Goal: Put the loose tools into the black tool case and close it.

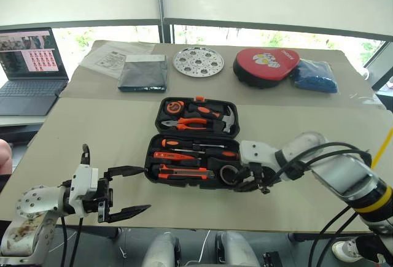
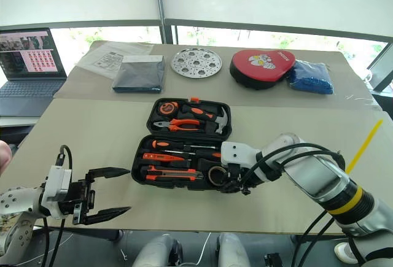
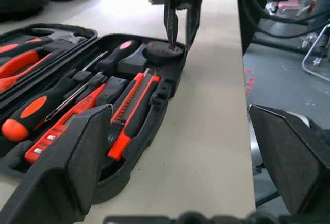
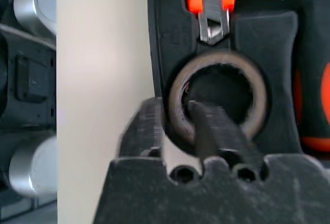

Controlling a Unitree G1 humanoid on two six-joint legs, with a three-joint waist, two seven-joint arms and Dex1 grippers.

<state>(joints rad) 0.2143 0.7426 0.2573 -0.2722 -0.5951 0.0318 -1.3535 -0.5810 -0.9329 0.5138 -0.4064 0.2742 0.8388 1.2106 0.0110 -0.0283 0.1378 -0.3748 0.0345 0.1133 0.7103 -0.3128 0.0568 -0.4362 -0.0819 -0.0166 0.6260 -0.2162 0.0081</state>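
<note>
Right wrist view shows the right jaws (image 4: 178, 118) straddling the wall of the small dark tape roll (image 4: 219, 59), one finger inside its hole, one outside; whether they grip or have let go I cannot tell. The roll sits in its recess of the open black plastic tool case (image 1: 184, 184). Lifting away could drag it out. Beyond, the left jaws (image 1: 126, 190) hang released over the bench (image 1: 92, 132).

Two arms low in the frame, pincers facing inward

Left pincer (image 1: 126, 191) at lower left points right, fingers spread wide, holding nothing. Right arm reaches in from lower right, its pincer (image 1: 242, 181) angled down, fingers slightly parted.
</note>
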